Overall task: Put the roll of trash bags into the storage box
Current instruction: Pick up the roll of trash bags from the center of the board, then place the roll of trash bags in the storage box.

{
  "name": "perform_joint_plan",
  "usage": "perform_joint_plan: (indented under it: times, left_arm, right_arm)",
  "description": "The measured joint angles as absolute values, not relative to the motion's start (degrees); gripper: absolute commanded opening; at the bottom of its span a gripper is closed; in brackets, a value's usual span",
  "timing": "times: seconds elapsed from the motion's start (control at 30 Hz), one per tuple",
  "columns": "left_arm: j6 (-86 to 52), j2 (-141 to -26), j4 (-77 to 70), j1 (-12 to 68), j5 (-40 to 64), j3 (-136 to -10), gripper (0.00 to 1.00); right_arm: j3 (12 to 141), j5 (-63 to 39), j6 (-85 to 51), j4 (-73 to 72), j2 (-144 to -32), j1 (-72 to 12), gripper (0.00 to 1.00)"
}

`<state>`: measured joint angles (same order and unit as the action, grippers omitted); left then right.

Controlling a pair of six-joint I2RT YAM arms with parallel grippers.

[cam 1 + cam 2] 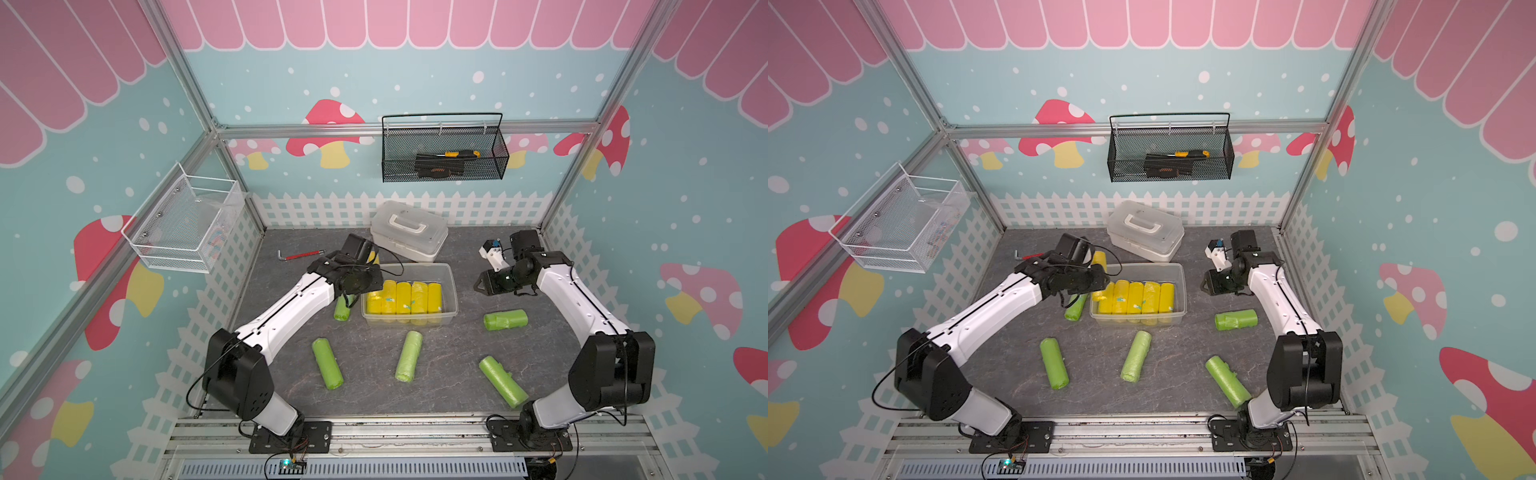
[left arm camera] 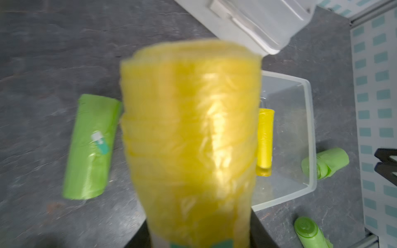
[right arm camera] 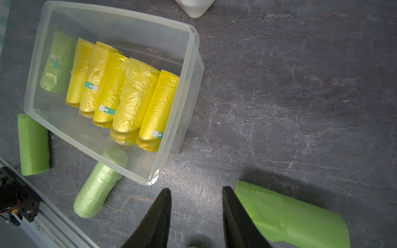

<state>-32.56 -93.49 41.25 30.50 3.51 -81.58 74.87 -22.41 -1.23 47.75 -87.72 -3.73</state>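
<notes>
Over the dark stone-patterned bench [image 1: 374, 399], at the end of the clear rectangular plastic storage box [image 1: 452, 291] nearer the left arm, the left end effector [image 1: 366, 272] is clamped on a yellow roll of trash bags [image 2: 191, 133]. In the left wrist view this roll fills the middle of the picture and is held clear of the bench. In a top view only its tip shows past the wrist, close to the box's back corner and to the translucent whitish case with a handle [image 1: 409, 230]. Whether the roll hangs fully inside the rim line cannot be told.

Five more yellow rolls [image 3: 124, 94] lie side by side in the box. They leave a bare strip of floor at the end nearer the right arm. The right end effector [image 3: 196, 214] holds nothing. Its fingers stand a narrow gap apart above the bench, near a loose green roll [image 3: 296, 216].

The step in hand looks like the carry: the roll is gripped but not yet set down. The next move probably calls for shifting it across to the bare strip and turning it parallel with its neighbours. It would then be lowered below the rim before the fingers part, or it may land on top of the row.
</notes>
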Motion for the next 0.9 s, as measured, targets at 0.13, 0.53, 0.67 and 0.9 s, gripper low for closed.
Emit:
perform_joint_plan:
  times: [0.13, 0.53, 0.67, 0.9]
  left_arm:
    - [-32.3, -102.7, 40.6, 34.9, 5.8, -89.8, 0.43]
    - [-33.1, -124.8, 40.0, 41.5, 12.9, -107.2, 0.43]
    - [-33.5, -128.4, 40.2, 42.4, 14.5, -109.4, 0.43]
    - [-35.8, -130.4, 40.3, 42.8, 15.7, -111.2, 0.45]
  right_arm:
    - [74.2, -22.2, -1.7, 47.8, -85.9, -3.4, 0.41]
    - [73.1, -21.4, -1.9, 48.6, -84.9, -2.7, 0.41]
    - [73.1, -21.4, -2.0, 48.6, -84.9, -2.7, 0.41]
    - [73.1, -21.4, -2.0, 48.6, -84.9, -2.6, 0.41]
